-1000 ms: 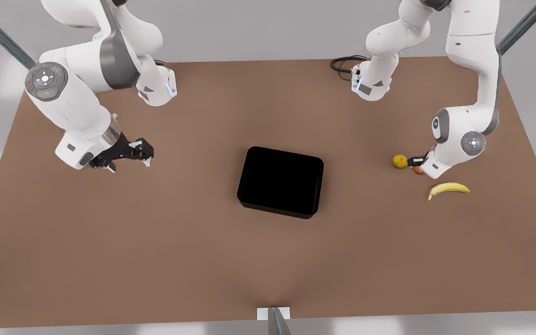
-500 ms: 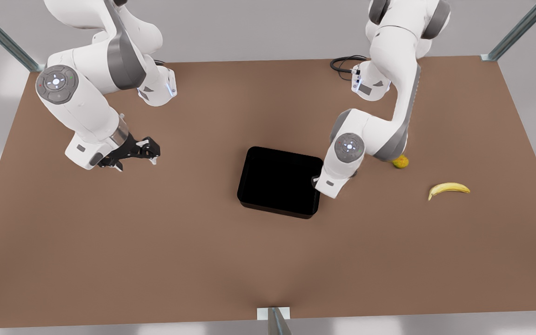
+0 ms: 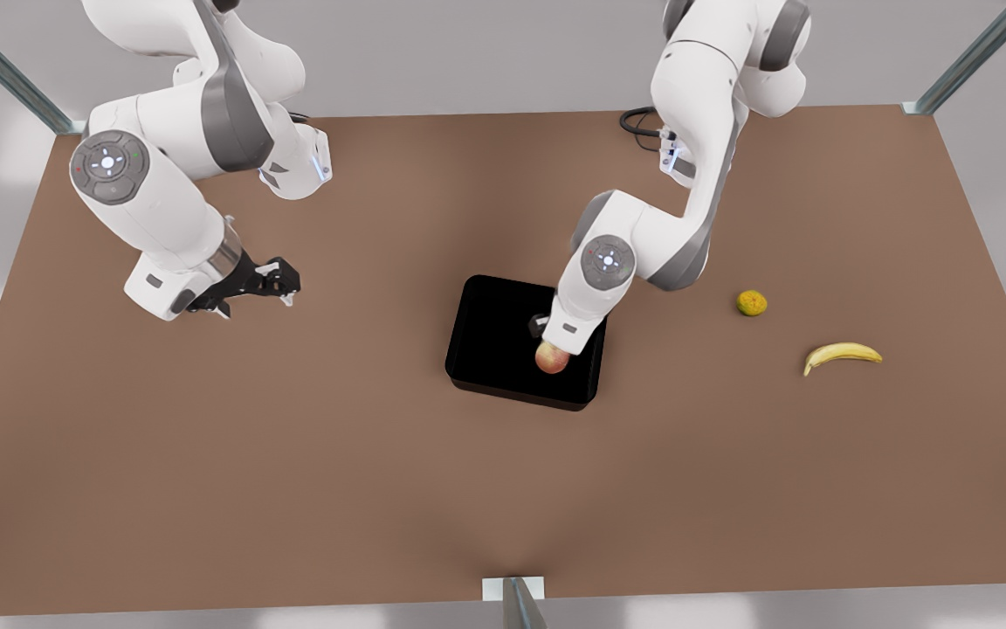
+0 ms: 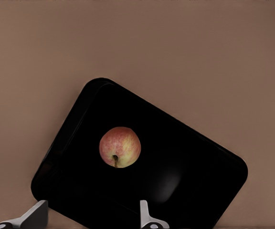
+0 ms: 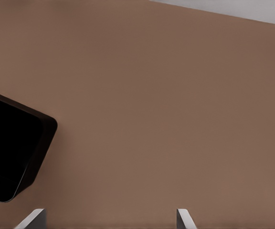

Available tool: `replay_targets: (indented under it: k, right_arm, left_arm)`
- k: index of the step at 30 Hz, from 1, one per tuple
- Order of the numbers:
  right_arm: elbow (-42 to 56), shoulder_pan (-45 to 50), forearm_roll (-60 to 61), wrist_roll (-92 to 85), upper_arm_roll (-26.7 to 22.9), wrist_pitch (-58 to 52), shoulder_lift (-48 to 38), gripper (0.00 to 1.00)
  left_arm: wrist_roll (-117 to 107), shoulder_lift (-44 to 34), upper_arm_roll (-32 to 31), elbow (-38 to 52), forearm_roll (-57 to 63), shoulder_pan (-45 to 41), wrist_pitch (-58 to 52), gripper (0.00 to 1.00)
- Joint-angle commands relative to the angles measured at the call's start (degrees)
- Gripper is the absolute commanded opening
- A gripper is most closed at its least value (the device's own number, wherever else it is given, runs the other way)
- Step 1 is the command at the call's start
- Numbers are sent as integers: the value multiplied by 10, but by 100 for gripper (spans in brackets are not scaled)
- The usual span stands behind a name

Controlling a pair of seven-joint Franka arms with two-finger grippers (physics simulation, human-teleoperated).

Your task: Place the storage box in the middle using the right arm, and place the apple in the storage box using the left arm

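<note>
Apple delivered to box; release looks done.

The storage box (image 3: pixel 494 341) sits mid-surface with the apple (image 3: pixel 553 359) now inside it, towards the side on the front view's right. Half a second ago the left end effector (image 4: pixel 92 217) was only at the box's edge; it now hangs over the apple with fingers spread wide and nothing held. The banana (image 3: pixel 843 355) has not moved. The right end effector (image 3: pixel 280 284) waits farther back at the front view's left, fingers wide. Judgement: the apple's placement appears complete; only retreat remains.

We see a glossy black box (image 3: pixel 503 336) on a brown table (image 3: pixel 293 454). The apple (image 4: pixel 120 147) is red blotched with pale yellow. We note a yellow banana (image 3: pixel 842 355) and an orange-green fruit (image 3: pixel 751 303).
</note>
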Motion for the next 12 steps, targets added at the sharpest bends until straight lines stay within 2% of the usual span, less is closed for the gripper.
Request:
replay_targets:
  k: [1, 3, 4, 6, 8, 10, 12]
  right_arm:
    - [0, 0, 0, 0, 0, 0, 0, 100]
    - [4, -7, -5, 1, -1, 6, 0, 100]
    - [6, -9, -6, 1, -1, 8, 0, 100]
    - [4, -9, -6, 2, -1, 7, 0, 100]
    - [4, -5, -5, 2, -1, 8, 0, 100]
    - [3, -2, -6, 1, -1, 7, 0, 100]
    - [2, 0, -5, 1, -1, 6, 7, 100]
  left_arm:
    - [5, -5, 0, -2, 2, 4, -1, 100]
    - [89, -68, -10, -23, 9, 86, -58, 100]
    - [123, -103, -11, -33, 55, 114, -84, 100]
    - [277, -177, -54, -77, 112, 231, -99, 100]
    - [415, -199, -81, -61, 137, 359, -147, 100]
    - [445, -199, -90, -25, 160, 426, -188, 100]
    - [444, -200, -123, -19, 183, 448, -187, 100]
